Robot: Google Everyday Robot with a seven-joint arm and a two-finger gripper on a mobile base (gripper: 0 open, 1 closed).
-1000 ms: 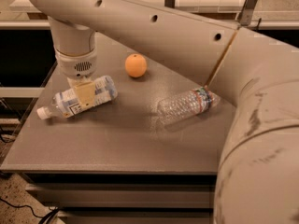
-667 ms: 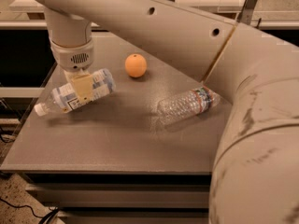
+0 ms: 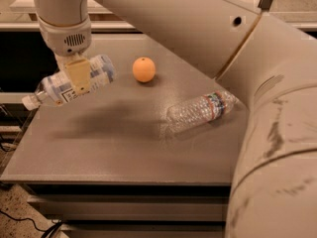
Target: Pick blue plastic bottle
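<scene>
The blue plastic bottle has a pale blue-and-white label and a white cap pointing left. My gripper is shut on its middle and holds it on its side, lifted clear of the grey table, near the table's left edge. The bottle's shadow lies on the tabletop below it. My arm comes down from the top of the view.
An orange sits on the table right of the gripper. A clear ribbed bottle with a red-blue band lies on its side at the right. My arm's large pale body fills the right side.
The gripper has risen with the blue bottle in it. The bottle has left the tabletop and now hangs above it, shifted slightly left. The orange and the clear bottle have not moved.
</scene>
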